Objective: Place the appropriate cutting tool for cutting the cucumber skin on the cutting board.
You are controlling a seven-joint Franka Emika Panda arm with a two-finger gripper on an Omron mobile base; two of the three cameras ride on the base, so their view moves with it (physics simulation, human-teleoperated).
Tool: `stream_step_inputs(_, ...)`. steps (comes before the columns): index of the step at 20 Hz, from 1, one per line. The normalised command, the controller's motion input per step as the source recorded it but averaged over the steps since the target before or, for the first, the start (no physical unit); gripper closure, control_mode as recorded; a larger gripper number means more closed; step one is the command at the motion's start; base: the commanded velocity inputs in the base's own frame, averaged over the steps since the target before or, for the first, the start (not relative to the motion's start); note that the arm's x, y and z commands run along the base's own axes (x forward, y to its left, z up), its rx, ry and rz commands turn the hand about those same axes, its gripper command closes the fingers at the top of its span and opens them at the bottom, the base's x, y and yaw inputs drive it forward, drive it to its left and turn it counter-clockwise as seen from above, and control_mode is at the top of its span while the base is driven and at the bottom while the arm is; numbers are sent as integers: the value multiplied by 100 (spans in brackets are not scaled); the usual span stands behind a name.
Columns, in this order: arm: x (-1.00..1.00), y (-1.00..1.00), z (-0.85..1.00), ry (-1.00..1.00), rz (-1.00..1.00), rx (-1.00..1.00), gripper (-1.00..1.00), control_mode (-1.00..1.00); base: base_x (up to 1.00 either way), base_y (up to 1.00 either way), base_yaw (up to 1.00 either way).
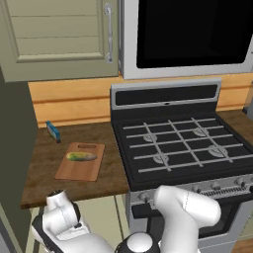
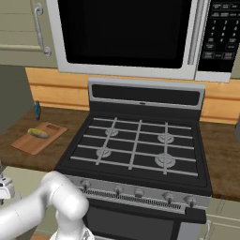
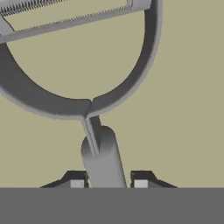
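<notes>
— One peeler (image 3: 98, 131) is what you have: its grey handle runs up between the two fingertips (image 3: 77, 181) into the rounded loop head, against a plain beige surface.

— Do you have it gripped?

— The gripper (image 3: 108, 183) has its fingers close on either side of the handle, and it looks clamped, though you can't see actual contact at the bottom edge. Judge it as held.

— Where does it go?

— Onto the cutting board (image 1: 80, 163), which lies on the wooden counter (image 1: 44, 165) left of the stove (image 1: 183, 143), with the cucumber (image 1: 81, 156) resting on its far half. A small blue item (image 1: 53, 131) stands behind it by the wall.

— So which step?

— Carrying, most likely. Your arm (image 1: 64, 217) sits low, in front of the counter edge. Next you must lift the peeler above counter height, reach over the board's bare near half, and lower it clear of the cucumber.
</notes>
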Motion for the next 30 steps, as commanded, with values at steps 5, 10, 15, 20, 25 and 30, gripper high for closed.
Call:
stream_step_inputs(5,-33,3,3,-2,4,0,100,-100,0,0,0)
stream_step_inputs(10,-17,-14,71,-15,-3,0,100,-100,0,0,0)
stream_step_inputs(15,-1,-36,87,-11,-12,1,100,-100,0,0,0)
stream_step_inputs(20,-16,-54,69,-9,-17,10,100,-100,0,0,0)
stream_step_inputs(25,-13,-55,69,-14,-18,10,100,-100,0,0,0)
stream_step_inputs(30,-10,-46,66,-17,-18,9,100,-100,0,0,0)
